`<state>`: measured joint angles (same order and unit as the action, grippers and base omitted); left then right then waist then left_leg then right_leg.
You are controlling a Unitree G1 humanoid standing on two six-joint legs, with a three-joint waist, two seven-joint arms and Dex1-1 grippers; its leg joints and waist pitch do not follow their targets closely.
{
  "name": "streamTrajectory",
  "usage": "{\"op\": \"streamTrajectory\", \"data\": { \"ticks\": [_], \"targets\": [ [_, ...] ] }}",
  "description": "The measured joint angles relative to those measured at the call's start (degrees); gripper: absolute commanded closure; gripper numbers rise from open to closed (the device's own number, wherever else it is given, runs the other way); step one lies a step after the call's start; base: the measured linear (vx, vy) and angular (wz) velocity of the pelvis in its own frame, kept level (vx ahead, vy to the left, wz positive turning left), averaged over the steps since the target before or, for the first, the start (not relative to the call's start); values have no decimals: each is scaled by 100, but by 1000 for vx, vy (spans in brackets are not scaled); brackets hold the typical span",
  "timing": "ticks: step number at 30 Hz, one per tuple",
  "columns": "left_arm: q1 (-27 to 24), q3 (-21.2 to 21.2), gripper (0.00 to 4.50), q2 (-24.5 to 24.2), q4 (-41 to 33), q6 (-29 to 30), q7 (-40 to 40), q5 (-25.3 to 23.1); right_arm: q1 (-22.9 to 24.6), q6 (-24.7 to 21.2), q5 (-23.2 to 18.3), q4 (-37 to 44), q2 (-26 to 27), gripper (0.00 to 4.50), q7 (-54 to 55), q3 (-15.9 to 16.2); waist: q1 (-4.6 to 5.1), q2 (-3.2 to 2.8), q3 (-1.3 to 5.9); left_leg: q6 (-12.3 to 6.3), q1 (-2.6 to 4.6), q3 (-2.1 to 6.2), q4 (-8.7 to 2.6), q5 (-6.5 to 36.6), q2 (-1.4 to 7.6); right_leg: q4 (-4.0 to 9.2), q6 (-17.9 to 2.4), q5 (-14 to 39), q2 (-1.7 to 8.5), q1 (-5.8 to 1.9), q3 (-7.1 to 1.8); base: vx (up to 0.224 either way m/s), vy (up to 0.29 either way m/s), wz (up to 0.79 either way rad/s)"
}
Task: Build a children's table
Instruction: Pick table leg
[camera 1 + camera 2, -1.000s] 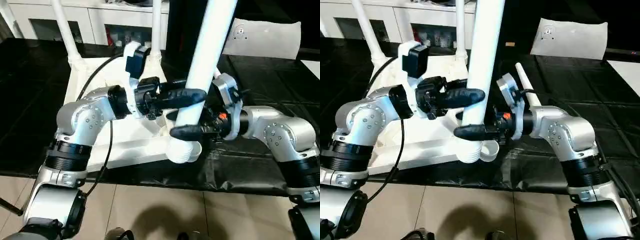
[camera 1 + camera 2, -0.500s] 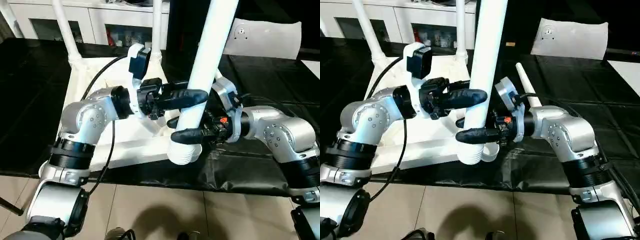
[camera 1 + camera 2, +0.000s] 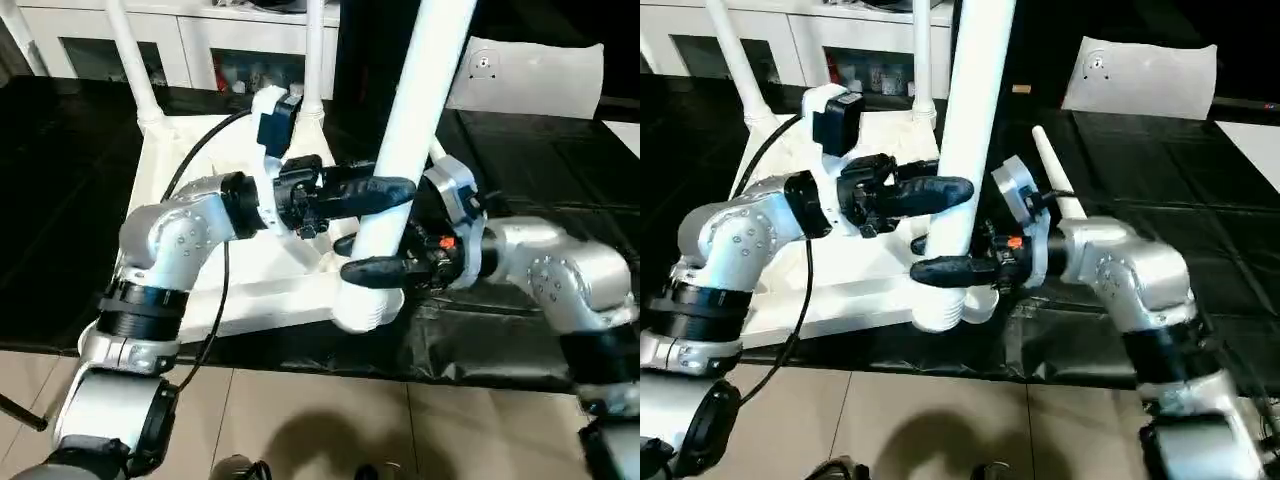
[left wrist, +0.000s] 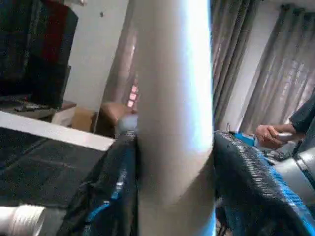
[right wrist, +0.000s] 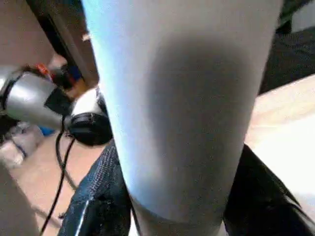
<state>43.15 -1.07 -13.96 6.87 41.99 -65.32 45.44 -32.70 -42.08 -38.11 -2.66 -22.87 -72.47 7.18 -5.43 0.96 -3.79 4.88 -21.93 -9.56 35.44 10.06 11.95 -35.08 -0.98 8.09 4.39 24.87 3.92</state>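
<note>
Table leg [image 3: 410, 150], top cut off

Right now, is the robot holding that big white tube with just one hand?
No. Both the left hand and the right hand are clamped around the white leg, one above the other.

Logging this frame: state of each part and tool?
Held leg: near upright, gripped by both tools, threaded end at the near corner socket.
Tabletop: upside down, two far legs standing in it.
Spare leg: lying on the mat.
Left tool: shut on leg.
Right tool: shut on leg.
</note>
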Motion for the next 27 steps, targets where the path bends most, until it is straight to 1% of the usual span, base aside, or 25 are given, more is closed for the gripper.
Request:
{"op": "streamTrajectory", "data": {
  "ticks": [2,4,5,6,8,10,12,14,16,18,20,22,23,25,27],
  "targets": [
    [-38,89,147,100,-113,0,145,59,20,-1,-41,91,120,257,200,-4,-1,-3,0,0,1,0,0,0,0,0,-2,-1,1,-1,0,0,0,0],
    [-93,171,143,221,-204,2,296,179,47,-13,-56,182,153,257,366,-34,-5,-3,1,0,4,1,0,0,0,0,-2,-1,1,-5,0,0,0,0],
    [-144,267,123,347,-287,-3,471,243,126,-12,-66,249,222,257,477,-90,-20,-3,1,0,6,1,0,0,0,2,-2,-1,1,-10,1,0,0,0],
    [-204,364,123,467,-356,-20,655,298,198,-11,-90,267,322,257,577,-138,-24,-5,2,0,8,2,0,0,0,3,-2,-1,1,-13,1,0,0,0],
    [-252,450,102,609,-359,-34,890,385,329,-15,-132,267,437,257,695,-164,-33,-5,1,0,5,3,1,0,-2,5,-2,-1,1,-11,4,0,0,0],
    [-284,746,93,859,-367,-188,1248,536,464,-14,-203,274,584,257,888,-294,-36,-6,2,0,7,3,1,0,-2,5,-2,-1,1,-15,5,0,0,0],
    [-335,1058,66,1082,-429,-514,1671,572,638,27,-248,377,841,257,1216,-450,-35,-15,7,1,5,6,1,0,-1,7,-1,-1,1,-16,8,0,0,0],
    [-466,1269,57,1104,-473,-758,1923,565,726,202,-241,465,1021,257,1607,-536,1,-34,18,1,4,7,1,0,-3,7,1,0,-1,-16,9,0,0,0],
    [-597,1397,51,1087,-492,-899,2141,475,797,411,-111,495,1116,257,1916,-626,16,-44,25,1,6,7,1,0,-3,8,2,1,-1,-16,10,0,0,0],
    [-679,1473,24,1005,-490,-986,2367,273,845,633,152,488,1151,257,2189,-652,26,-44,25,1,5,9,1,0,-3,10,3,1,-1,-15,12,0,0,0],
    [-674,1394,11,775,-475,-1017,2724,-174,847,908,505,478,1154,257,2442,-593,37,-50,28,1,5,11,1,0,-3,10,5,0,-1,-15,11,0,0,0],
    [-664,1068,3,474,-420,-1186,2963,-829,838,1140,925,472,1103,257,2709,-404,35,-51,29,1,5,17,1,0,-4,12,8,1,-1,-15,14,0,0,0],
    [-663,810,1,326,-407,-1265,3056,-1209,837,1284,1235,448,1029,257,2846,-218,29,-51,29,1,1,20,1,0,-3,12,11,2,-1,-15,13,0,0,0],
    [-653,512,0,267,-413,-1314,3153,-1559,838,1417,1560,398,962,257,2986,12,17,-51,29,1,-5,24,1,0,-3,14,16,5,3,-15,11,0,0,0],
    [-558,186,0,265,-419,-1310,3303,-1862,837,1579,1733,341,1109,257,3198,72,25,-50,29,1,-12,23,1,1,-2,15,18,6,4,-7,7,0,0,0]
  ]
}}
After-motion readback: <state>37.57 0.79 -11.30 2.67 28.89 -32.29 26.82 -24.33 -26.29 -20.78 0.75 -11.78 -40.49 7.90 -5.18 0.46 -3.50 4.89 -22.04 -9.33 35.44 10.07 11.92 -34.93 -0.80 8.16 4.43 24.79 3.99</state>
